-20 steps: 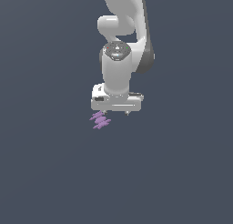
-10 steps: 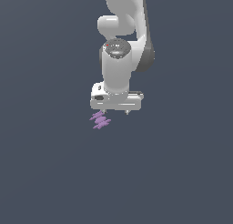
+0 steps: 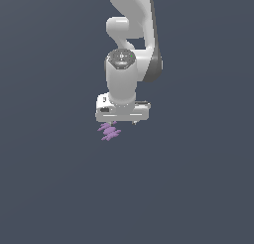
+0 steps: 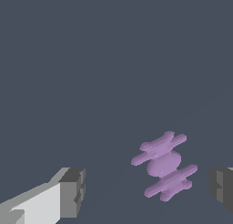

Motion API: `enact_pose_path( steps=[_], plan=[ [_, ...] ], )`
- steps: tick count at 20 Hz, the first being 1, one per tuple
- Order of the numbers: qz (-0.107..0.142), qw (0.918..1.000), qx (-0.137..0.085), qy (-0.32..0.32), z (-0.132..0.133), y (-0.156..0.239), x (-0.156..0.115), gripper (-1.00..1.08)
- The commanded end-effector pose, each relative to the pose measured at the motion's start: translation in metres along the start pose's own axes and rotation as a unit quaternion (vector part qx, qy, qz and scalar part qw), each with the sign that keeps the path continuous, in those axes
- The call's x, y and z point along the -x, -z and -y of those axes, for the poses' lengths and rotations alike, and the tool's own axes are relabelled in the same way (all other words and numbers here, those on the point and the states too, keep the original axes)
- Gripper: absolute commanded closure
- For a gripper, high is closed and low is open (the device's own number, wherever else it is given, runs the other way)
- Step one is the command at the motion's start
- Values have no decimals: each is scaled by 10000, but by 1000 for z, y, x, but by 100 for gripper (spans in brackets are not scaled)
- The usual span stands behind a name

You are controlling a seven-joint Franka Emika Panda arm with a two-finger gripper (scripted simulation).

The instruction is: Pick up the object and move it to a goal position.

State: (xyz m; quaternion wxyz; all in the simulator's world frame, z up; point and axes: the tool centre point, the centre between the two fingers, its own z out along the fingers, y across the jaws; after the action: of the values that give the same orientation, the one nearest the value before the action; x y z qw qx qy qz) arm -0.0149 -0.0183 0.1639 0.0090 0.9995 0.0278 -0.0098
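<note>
One light-purple pronged object (image 3: 109, 132) lies on a plain dark-grey surface (image 3: 49, 188), directly below the white end effector (image 3: 121, 122) of a single robot arm (image 3: 130, 49) and toward the exterior view's left of it. In the exterior view the end effector's body hides the object's upper edge, and the prongs blur into ridges too small to count. The wrist view shows the object (image 4: 164, 165) whole: two crossbars with a rounded lump between them. It sits between two grey fingertips, nearer to one (image 4: 222, 185), which is cut off at the picture's edge, than to the other (image 4: 73, 192). The end effector (image 4: 148, 189) is spread wide, neither fingertip touching the object. The surface's edges and corners are out of frame.
</note>
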Motion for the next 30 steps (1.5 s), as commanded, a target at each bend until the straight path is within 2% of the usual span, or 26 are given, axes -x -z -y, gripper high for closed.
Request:
enact_pose_path(
  steps=[1, 8, 18, 30],
  plan=[
    [-5, 9999, -5, 149, -6, -8, 3, -92],
    [-34, 9972, -27, 742, -30, -40, 19, -92],
    [-86, 9873, -54, 1587, -59, -82, 46, -92],
    [-116, 9799, -65, 1992, -72, -101, 61, -92]
  ],
)
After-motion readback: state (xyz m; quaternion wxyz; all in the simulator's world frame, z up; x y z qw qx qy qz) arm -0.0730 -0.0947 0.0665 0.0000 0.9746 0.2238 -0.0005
